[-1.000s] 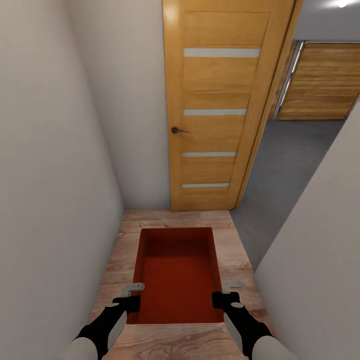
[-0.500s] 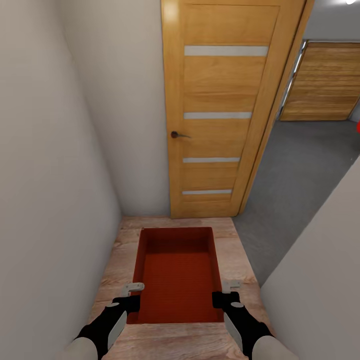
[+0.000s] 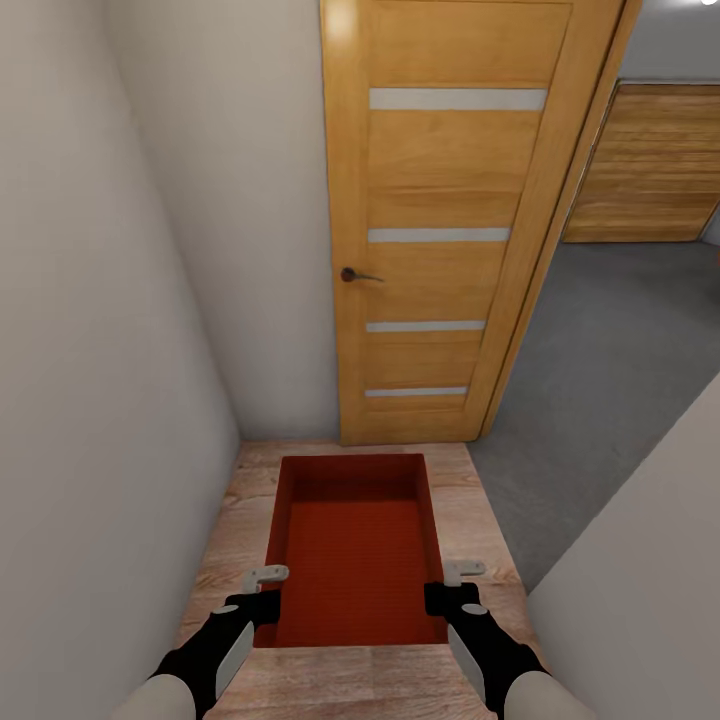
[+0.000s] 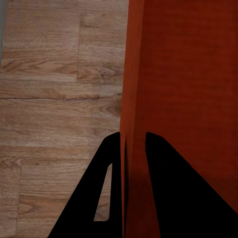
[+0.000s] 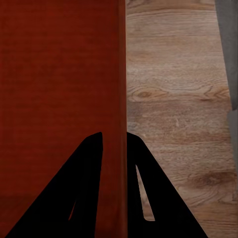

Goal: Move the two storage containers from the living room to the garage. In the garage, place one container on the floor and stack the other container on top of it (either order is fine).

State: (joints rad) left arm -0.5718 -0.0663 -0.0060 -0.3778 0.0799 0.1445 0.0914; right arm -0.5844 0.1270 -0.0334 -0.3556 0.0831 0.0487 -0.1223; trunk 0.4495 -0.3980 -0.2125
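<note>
One orange-red storage container [image 3: 355, 555] hangs level in front of me over the light wood plank floor [image 3: 480, 520], held between both grippers. My left gripper [image 3: 267, 590] is shut on its left side wall near the near corner, and the left wrist view shows the wall [image 4: 134, 89] pinched at the left gripper [image 4: 130, 144]. My right gripper [image 3: 452, 588] is shut on the right side wall; the right wrist view has that wall [image 5: 121, 74] at the right gripper [image 5: 114, 139]. To the right ahead lies the garage with its dark grey floor [image 3: 610, 340].
An open wooden door [image 3: 440, 230] with a dark handle [image 3: 352, 274] stands straight ahead. Plain walls close in on the left [image 3: 90, 400] and the right [image 3: 640, 600]. The doorway to its right leads onto the grey floor, with a plank garage door [image 3: 655, 165] at the back.
The whole view has shifted: the door and the garage opening stand nearer and lower than before, so I have rolled forward. The container stays fixed between both grippers.
</note>
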